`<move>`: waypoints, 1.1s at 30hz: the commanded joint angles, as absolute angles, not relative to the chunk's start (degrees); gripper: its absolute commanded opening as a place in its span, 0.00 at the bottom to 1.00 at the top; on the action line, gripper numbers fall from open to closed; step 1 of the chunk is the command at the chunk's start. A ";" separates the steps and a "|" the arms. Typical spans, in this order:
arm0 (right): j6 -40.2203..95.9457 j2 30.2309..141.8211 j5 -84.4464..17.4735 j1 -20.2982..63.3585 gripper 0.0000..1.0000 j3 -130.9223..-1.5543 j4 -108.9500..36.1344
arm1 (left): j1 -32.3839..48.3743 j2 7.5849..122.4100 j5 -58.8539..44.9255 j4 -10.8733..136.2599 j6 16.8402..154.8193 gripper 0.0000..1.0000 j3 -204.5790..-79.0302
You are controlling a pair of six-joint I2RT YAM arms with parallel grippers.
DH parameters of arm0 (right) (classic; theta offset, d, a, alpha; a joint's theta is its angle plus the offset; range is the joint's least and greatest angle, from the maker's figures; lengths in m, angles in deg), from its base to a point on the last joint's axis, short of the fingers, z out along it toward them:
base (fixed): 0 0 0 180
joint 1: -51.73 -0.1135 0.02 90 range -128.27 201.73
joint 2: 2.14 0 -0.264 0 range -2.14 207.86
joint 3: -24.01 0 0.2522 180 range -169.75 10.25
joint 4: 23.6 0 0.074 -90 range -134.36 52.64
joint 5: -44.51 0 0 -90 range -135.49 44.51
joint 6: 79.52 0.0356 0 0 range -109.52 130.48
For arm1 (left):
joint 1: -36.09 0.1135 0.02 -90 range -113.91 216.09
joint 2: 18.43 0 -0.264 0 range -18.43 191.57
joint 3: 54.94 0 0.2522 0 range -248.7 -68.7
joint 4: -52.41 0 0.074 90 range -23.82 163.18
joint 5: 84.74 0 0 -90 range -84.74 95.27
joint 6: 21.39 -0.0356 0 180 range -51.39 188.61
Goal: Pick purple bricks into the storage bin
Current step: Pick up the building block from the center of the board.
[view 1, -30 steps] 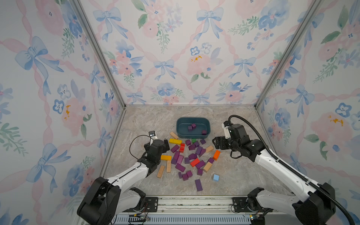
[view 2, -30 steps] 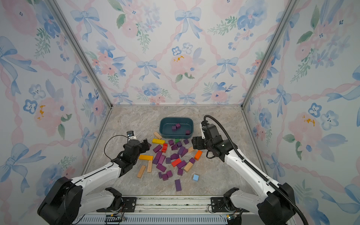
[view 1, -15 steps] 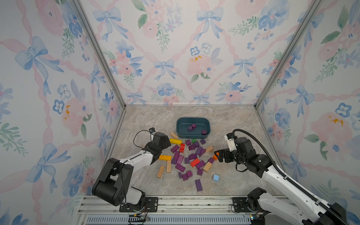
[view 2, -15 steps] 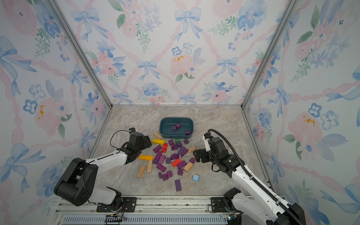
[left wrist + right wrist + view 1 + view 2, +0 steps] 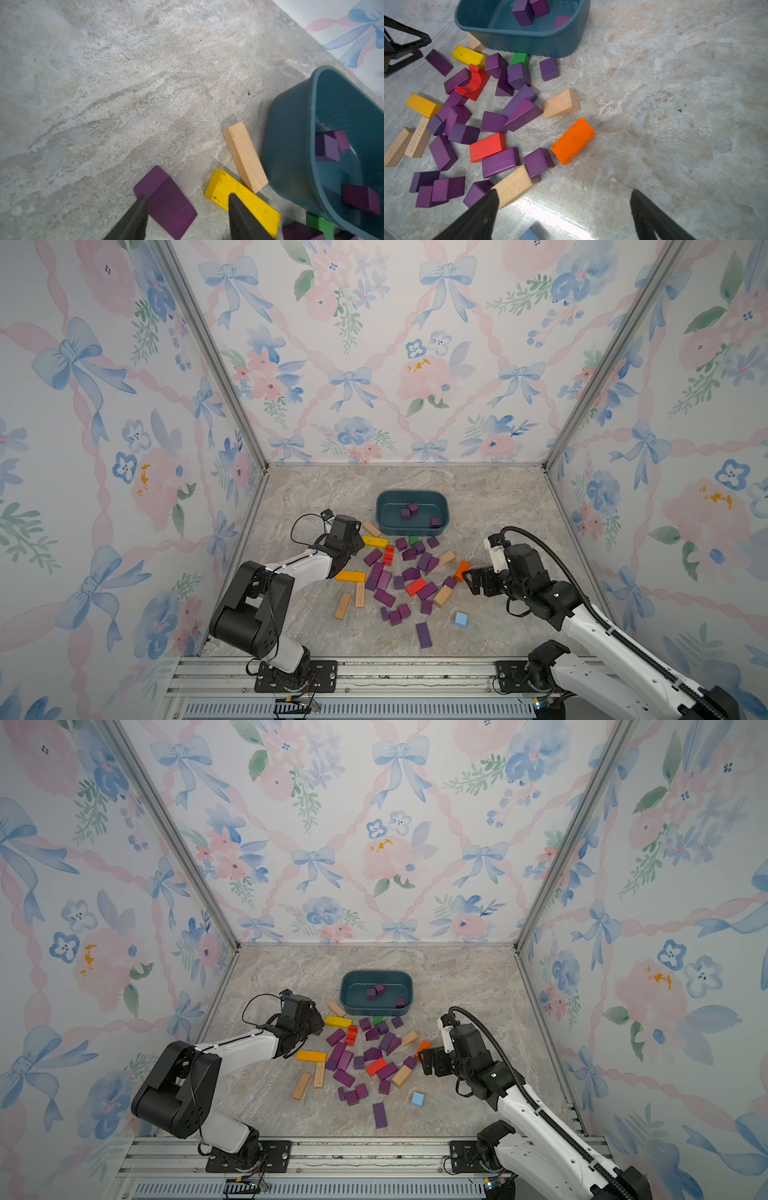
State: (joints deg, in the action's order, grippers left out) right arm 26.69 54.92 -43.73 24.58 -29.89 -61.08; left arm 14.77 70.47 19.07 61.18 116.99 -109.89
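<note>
Left pincer [image 5: 187,195] half open over a purple brick [image 5: 170,204] lying on the surface [image 5: 124,83], no grip, right pincer [image 5: 563,191] wide open, empty

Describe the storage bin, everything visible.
The storage bin is a dark teal tub, plastic by its look, rectangular with rounded corners and low walls. It stands upright on the marbled floor, about centred, toward the back. Inside lie three purple bricks, two together, one apart. A tan block and a green block lie close by its near wall; contact unclear.
</note>
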 commanded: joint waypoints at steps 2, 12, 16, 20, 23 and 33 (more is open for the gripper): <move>26.26 53.89 -42.37 26.76 0.97 -28.44 -60.50 | 14.96 72.52 19.21 64.76 120.85 0.62 -111.60; 27.13 54.10 -40.28 28.40 0.97 -27.67 -59.52 | 14.99 74.18 21.58 66.04 125.21 0.62 -112.09; 27.35 54.46 -40.04 28.75 0.97 -27.55 -59.38 | 15.29 76.18 23.51 66.16 124.43 0.62 -113.54; 27.60 54.76 -39.77 29.10 0.97 -27.55 -59.33 | 15.72 78.18 24.64 66.18 123.37 0.59 -115.18; 28.26 54.81 -40.60 29.47 0.97 -27.35 -59.33 | 15.79 79.91 26.34 67.30 121.84 0.51 -116.87; 28.71 54.77 -40.83 32.34 0.97 -26.93 -59.77 | 15.97 85.03 27.62 68.61 116.71 0.39 -120.18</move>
